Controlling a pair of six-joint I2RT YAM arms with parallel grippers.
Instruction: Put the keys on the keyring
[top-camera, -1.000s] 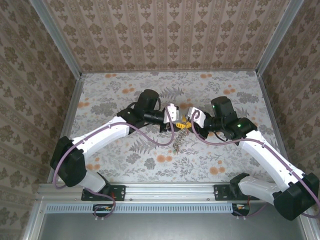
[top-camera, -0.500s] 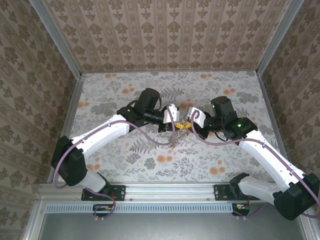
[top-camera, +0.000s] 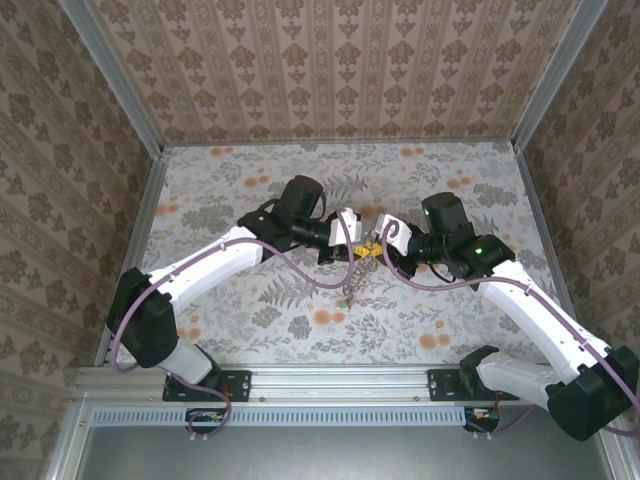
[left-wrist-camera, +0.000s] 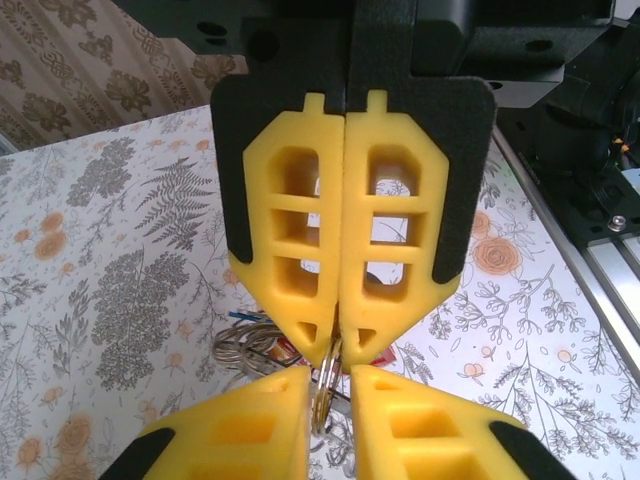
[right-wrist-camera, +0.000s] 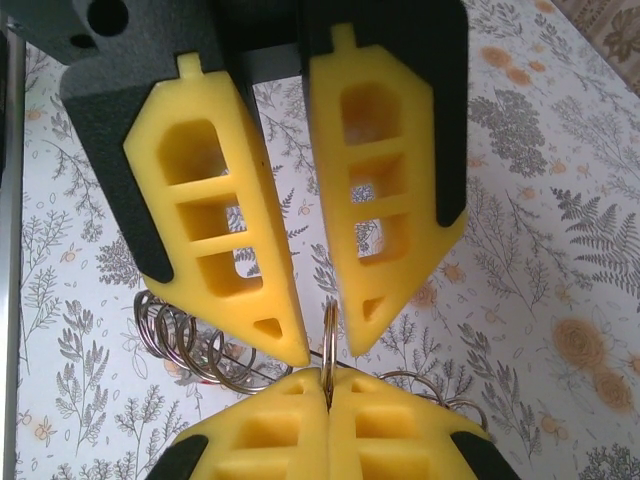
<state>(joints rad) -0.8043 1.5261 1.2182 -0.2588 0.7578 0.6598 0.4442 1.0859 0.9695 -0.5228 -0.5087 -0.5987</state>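
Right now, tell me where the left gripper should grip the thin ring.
Take the thin ring by its bare arc beyond the shut right gripper, coming straight on from opposite. It stands edge-on in the gap of the open left gripper, so the pads should close on its flat faces.

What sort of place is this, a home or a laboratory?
Probably a robot test cell, not a home: the left arm and right arm are bolted to an aluminium rail, and wallpapered panels box in a floral-print table.
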